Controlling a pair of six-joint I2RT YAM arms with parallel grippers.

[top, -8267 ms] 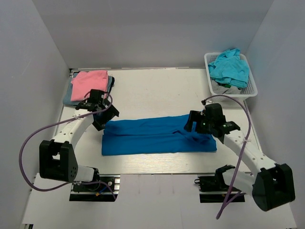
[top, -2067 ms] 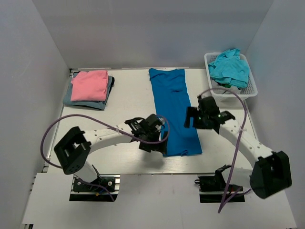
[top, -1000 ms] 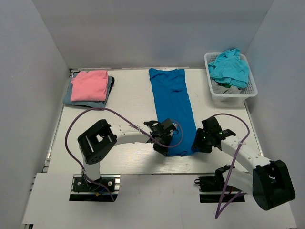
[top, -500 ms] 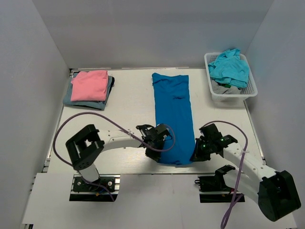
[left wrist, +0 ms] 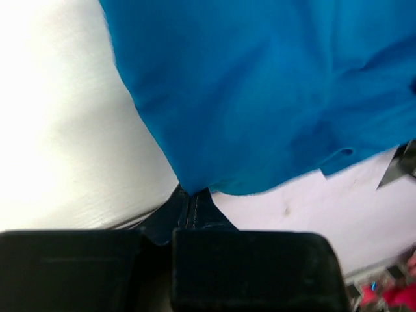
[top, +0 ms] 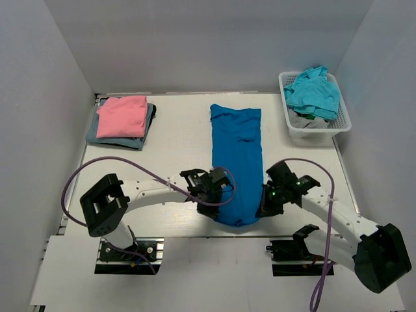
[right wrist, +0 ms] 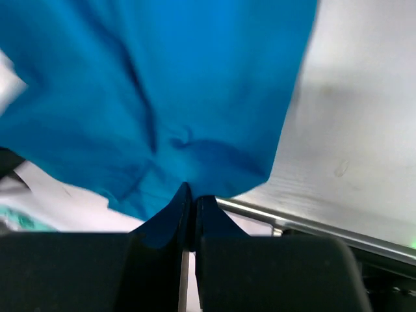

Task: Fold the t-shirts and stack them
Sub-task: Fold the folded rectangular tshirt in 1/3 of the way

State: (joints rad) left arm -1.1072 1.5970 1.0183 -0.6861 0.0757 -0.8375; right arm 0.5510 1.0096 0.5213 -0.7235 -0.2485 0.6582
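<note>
A white tabletop (top: 175, 143), boxed in by pale grey walls (top: 195, 45), is seen from above with a royal-blue t-shirt (top: 237, 153) laid out as a long narrow strip down the middle of the frame, its near end reaching the tabletop's lower edge. That end is flanked by the left pincer (top: 213, 197) and the right pincer (top: 265, 207). A pink t-shirt (top: 121, 116) is stacked on a grey-blue t-shirt (top: 109, 139) at upper left, and a turquoise t-shirt (top: 313, 91) is heaped in a white lattice basket (top: 288, 120) at upper right. The grips, hard to read from overhead, are settled by the wrist cameras. In the left wrist view the left pincer (left wrist: 190, 198) is shown clamped on one near corner of the blue cloth (left wrist: 260, 84). In the right wrist view the right pincer (right wrist: 190, 195) is clamped on the other corner (right wrist: 162, 84). A metal rail (right wrist: 292, 225) is caught only at the lower right of the right wrist view.
</note>
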